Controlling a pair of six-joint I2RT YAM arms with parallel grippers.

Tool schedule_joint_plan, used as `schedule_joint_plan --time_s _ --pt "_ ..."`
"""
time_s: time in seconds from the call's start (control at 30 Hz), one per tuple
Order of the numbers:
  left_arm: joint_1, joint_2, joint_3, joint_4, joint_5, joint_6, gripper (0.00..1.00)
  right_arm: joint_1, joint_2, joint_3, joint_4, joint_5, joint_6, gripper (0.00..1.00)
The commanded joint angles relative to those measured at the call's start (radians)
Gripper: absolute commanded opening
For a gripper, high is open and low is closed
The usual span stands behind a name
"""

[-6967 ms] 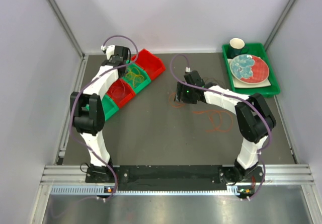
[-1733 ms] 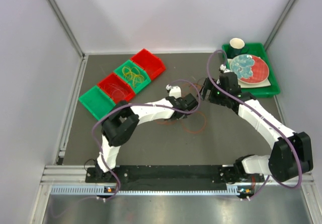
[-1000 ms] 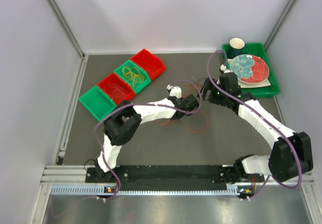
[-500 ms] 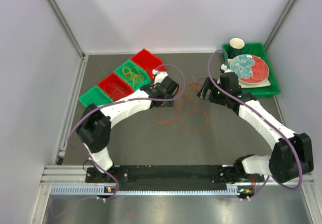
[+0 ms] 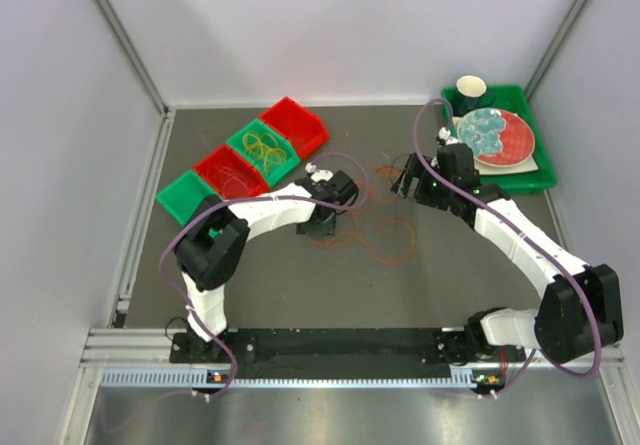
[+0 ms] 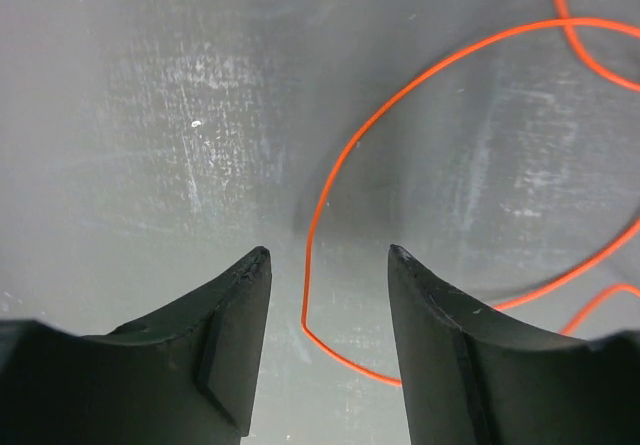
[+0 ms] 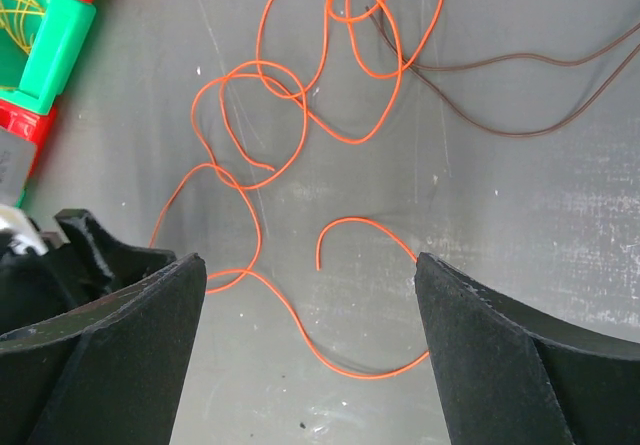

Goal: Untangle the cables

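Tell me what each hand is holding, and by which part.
Nothing is held. The left hand stands open with an orange cable lying loose between its fingers; the right hand is open above the table.

White arms (image 5: 520, 240), black joints (image 5: 575, 310), purple hoses (image 5: 416, 140).

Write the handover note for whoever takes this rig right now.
Left end effector: open, low over the table, a loop of the orange cables between its jaws, not gripped.
Right end effector: open, empty, above the orange cables.
Orange cables lie looped over each other mid-table, brown cables crossing them; yellow cables sit in the green bin.
Done: yellow sorted. Left: separate orange from brown.
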Motion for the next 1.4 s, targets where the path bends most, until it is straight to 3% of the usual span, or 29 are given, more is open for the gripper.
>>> schedule_joint_plan --time_s 0.0,0.07,0.13,0.17,0.27,0.43,0.57,0.8,1.13,1.37 --pt "0.002 0.02 -0.02 -0.03 -0.032 -0.059 0.55 0.003 -0.004 0.007 0.036 -0.017 0.007 0.84" --pt "0.003 0.018 -0.025 -0.022 -0.031 -0.06 0.33 0.003 -0.004 0.001 0.042 -0.02 0.012 0.84" --pt "0.006 -0.002 -0.024 -0.028 -0.028 -0.059 0.02 0.003 -0.002 -0.001 0.043 -0.021 0.012 0.84" --pt "0.011 -0.012 -0.016 -0.054 -0.031 -0.06 0.0 0.003 -0.002 0.001 0.04 -0.019 0.011 0.84" --pt "0.048 -0.104 -0.03 -0.089 -0.054 -0.043 0.0 0.003 -0.004 0.002 0.039 -0.014 0.01 0.84" --pt "0.244 -0.365 -0.007 -0.123 -0.064 0.064 0.0 0.003 -0.005 0.008 0.051 -0.022 0.014 0.83" --pt "0.38 -0.508 0.122 -0.149 -0.124 0.197 0.0 0.003 0.005 0.01 0.06 -0.028 0.017 0.83" --pt "0.546 -0.594 0.325 -0.211 -0.207 0.274 0.0 0.002 0.022 0.01 0.082 -0.051 0.029 0.82" --pt "0.597 -0.625 0.642 -0.218 -0.348 0.365 0.0 0.005 0.059 0.019 0.108 -0.079 0.033 0.82" --pt "0.598 -0.617 0.722 -0.202 -0.448 0.432 0.0 0.009 0.076 0.024 0.12 -0.091 0.035 0.82"
